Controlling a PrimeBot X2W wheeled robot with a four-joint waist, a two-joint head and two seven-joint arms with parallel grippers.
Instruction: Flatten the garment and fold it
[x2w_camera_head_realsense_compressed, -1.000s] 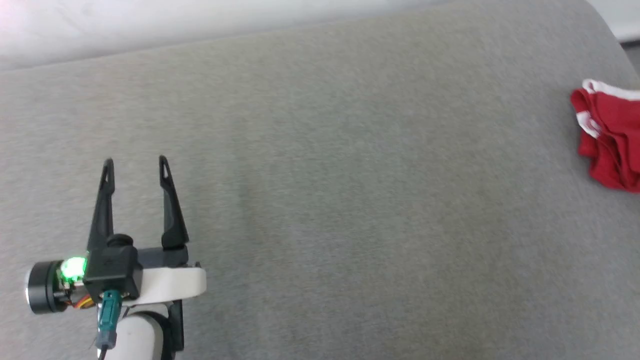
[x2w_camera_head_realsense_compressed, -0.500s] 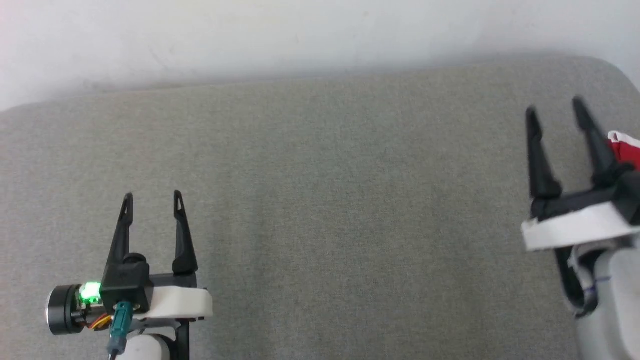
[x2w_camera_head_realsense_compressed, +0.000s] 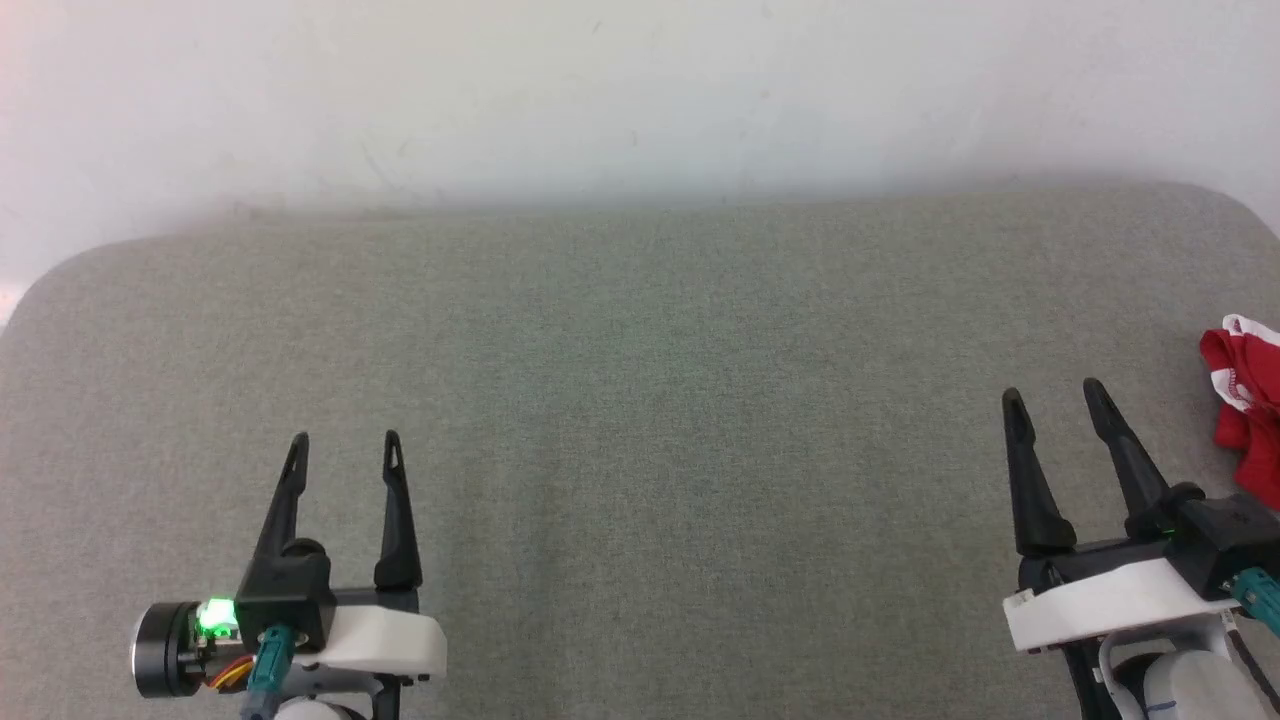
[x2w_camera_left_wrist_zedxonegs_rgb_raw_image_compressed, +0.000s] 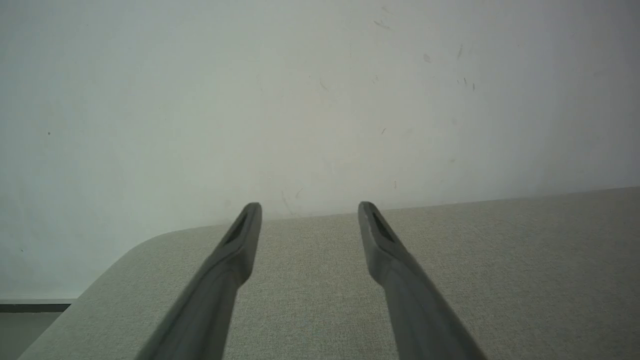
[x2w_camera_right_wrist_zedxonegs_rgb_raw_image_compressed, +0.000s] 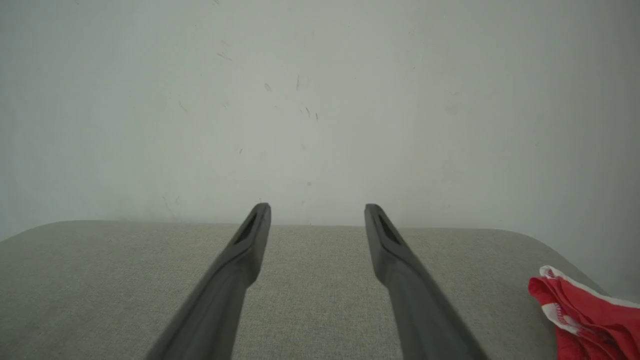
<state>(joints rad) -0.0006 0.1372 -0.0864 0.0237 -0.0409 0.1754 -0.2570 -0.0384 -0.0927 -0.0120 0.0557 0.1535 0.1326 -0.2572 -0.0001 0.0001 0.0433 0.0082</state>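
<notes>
L gripper (x2w_camera_head_realsense_compressed: 346, 437) is held well above the grey padded surface (x2w_camera_head_realsense_compressed: 640, 400). Its fingers are wide apart and hold nothing, tips pointing toward the white wall (x2w_camera_head_realsense_compressed: 640, 90). A green light (x2w_camera_head_realsense_compressed: 213, 612) glows on the wrist unit behind its fingers, w/ a teal connector (x2w_camera_head_realsense_compressed: 268, 665) just below that. L wrist view: both fingers spread, grey fabric under and ahead of them. The surface's rounded corner lies off to the outer side of the outer finger, wall beyond the tips.

R gripper (x2w_camera_head_realsense_compressed: 1052, 390) also stands open, fingers apart & empty, tips leaning slightly toward the L gripper's side. The two grippers are well apart, w/ grey surface btw them.

The garment (x2w_camera_head_realsense_compressed: 1245, 400) is red shorts, crumpled in a heap w/ white trim showing. It lies on the surface on the outer side of the R gripper, near its outer finger but not touching it. In head view it's roughly level w/ the R fingertips. Part of it is cut off by the frame edge, so the full shape can't be told. R wrist view: it sits low, out beyond the outer finger, near the surface's rounded corner, w/ a white stitched edge along the top of the bunch. Neither gripper touches it.
</notes>
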